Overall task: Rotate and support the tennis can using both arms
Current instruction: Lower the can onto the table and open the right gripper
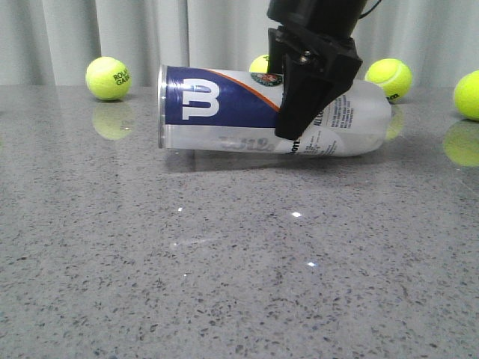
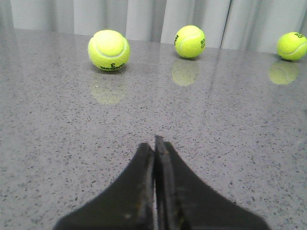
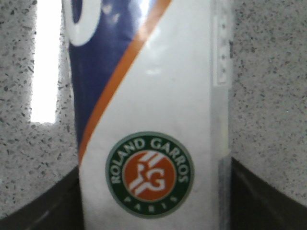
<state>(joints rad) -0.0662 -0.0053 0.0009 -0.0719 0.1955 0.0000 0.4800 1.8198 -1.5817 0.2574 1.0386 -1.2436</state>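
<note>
The tennis can point(image 1: 217, 112) is held on its side, its metal rim tilted up off the grey table to the left and the navy "W" band facing me. My right gripper point(image 1: 296, 123) comes down from above and is shut on the can near its middle. In the right wrist view the can point(image 3: 153, 86) fills the space between the two fingers point(image 3: 43, 206), with the round Roland Garros label point(image 3: 149, 175) between them. My left gripper point(image 2: 154, 144) is shut and empty, low over bare table. It is not visible in the front view.
Yellow-green tennis balls lie along the back by the curtain: one at the left point(image 1: 108, 78), one behind the can point(image 1: 260, 63), two at the right point(image 1: 388, 78) point(image 1: 468, 94). Three balls point(image 2: 109, 50) point(image 2: 190, 41) point(image 2: 291, 46) show ahead of the left gripper.
</note>
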